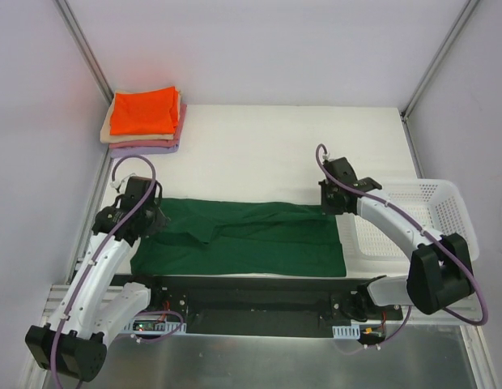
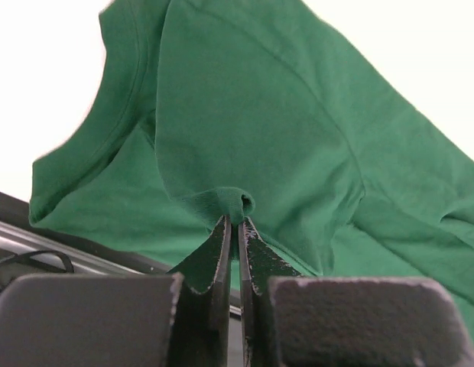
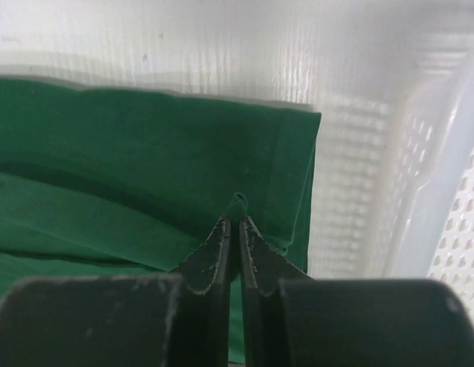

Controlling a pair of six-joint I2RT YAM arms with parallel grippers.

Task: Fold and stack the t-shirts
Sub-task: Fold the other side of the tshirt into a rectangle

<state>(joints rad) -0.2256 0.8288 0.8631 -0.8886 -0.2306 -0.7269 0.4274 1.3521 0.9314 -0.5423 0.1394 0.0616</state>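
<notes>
A large dark green t-shirt (image 1: 251,239) lies stretched along the near edge of the white table, partly folded lengthwise. My left gripper (image 1: 146,212) is shut on a pinch of its cloth at the left end; in the left wrist view the fingers (image 2: 235,222) pinch a bunched fold of the green t-shirt (image 2: 260,115). My right gripper (image 1: 335,204) is shut on its right end; in the right wrist view the gripper (image 3: 235,222) holds a small loop of the shirt (image 3: 145,153) near the hem. A stack of folded shirts (image 1: 144,120), orange on top over beige, pink and lavender, sits at the far left corner.
A white plastic mesh basket (image 1: 413,215) stands at the right edge of the table, right beside my right arm; it also shows in the right wrist view (image 3: 420,183). The metal frame posts rise at the far corners. The table's near edge runs just below the green shirt.
</notes>
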